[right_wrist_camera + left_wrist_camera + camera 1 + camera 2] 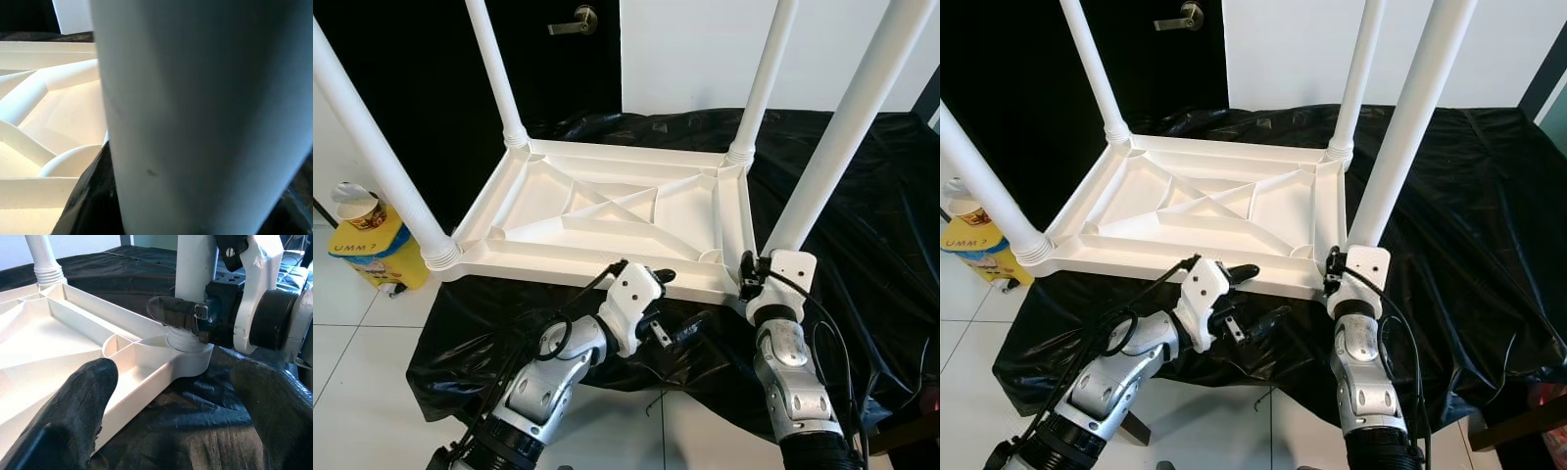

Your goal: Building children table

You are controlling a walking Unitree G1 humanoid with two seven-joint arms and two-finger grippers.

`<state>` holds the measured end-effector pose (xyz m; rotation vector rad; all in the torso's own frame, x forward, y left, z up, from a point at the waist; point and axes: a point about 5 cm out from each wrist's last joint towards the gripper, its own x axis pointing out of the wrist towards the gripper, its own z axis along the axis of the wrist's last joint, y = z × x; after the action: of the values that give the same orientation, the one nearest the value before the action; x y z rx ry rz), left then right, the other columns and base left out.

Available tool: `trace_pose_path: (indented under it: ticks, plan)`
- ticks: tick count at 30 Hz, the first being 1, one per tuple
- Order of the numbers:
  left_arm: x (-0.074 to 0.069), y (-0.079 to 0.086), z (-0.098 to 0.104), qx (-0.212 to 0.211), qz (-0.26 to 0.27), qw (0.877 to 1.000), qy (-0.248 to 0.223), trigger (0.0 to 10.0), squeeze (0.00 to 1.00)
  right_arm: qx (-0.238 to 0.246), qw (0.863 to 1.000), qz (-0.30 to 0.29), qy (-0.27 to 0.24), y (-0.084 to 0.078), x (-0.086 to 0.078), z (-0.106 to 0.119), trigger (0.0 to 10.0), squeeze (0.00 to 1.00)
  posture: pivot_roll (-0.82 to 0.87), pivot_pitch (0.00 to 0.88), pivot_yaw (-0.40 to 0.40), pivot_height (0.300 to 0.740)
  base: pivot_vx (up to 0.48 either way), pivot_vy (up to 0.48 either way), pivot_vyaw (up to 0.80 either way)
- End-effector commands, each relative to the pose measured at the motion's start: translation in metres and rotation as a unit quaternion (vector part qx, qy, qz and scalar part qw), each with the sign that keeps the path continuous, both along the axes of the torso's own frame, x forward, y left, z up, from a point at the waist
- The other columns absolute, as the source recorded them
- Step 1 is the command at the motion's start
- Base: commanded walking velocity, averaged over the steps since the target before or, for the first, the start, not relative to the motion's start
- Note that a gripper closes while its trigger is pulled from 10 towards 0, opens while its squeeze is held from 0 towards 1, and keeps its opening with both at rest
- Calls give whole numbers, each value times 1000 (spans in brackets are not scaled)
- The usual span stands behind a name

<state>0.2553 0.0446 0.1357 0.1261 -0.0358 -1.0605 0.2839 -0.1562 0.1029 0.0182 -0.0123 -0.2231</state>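
Note:
The white plastic table (607, 211) lies upside down on a black cloth (871, 225), its ribbed underside up and its legs standing upward. My right gripper (756, 274) is shut around the base of the near right leg (842, 127), just above its threaded socket (188, 340); one of its black fingers (173, 313) wraps the leg. My left gripper (681, 302) is open at the table's front edge, left of that corner. One of its fingers (78, 411) lies over the rim, the other finger (274, 406) over the cloth.
The cloth covers a low support and hangs over its front edge onto white floor tiles (352, 333). A yellow container (372, 250) with a cup on top stands on the floor at the left. A dark door with a lever handle (576, 20) is behind.

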Motion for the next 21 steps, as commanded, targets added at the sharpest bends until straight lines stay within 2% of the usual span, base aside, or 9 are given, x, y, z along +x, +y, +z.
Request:
trace_pose_path:
  ticks: [1,4,5,7,11,13,16,18,21]
  plan:
    - [1,-1,-1,6,-8,1000,-1,10000,0,-5,999,2,42,0,-3,-17,10000,0,19,12,-18,740,0,0,0]
    - [1,-2,-1,5,-8,1000,-2,10000,0,-3,999,9,30,0,-3,-13,10000,20,20,10,-19,740,0,0,0]
    - [1,-2,-1,5,-7,1000,-2,10000,0,-5,1000,17,21,1,-2,-10,10000,1000,16,4,-18,740,0,0,0]
    - [1,-2,-1,5,-7,1000,-2,10000,0,-5,1000,17,21,1,-2,-10,10000,1000,16,4,-18,740,0,0,0]
    - [3,-4,0,5,-6,1000,-9,10000,0,-8,997,75,-25,5,-7,0,10000,1000,17,4,-14,740,0,0,0]
    - [3,-4,0,5,-6,1000,-9,10000,0,-8,997,75,-25,5,-7,0,10000,1000,17,4,-14,740,0,0,0]
    - [5,0,0,8,0,1000,-12,10000,0,-11,994,106,-37,5,-12,2,10000,1000,21,2,-13,740,0,0,0]
    - [6,4,0,10,4,1000,-13,10000,0,-13,991,125,-44,3,-15,3,10000,1000,21,4,-8,740,0,0,0]
    - [9,9,0,17,8,1000,-17,10000,0,-24,984,167,-55,-10,-22,6,10000,1000,20,6,2,740,0,0,0]
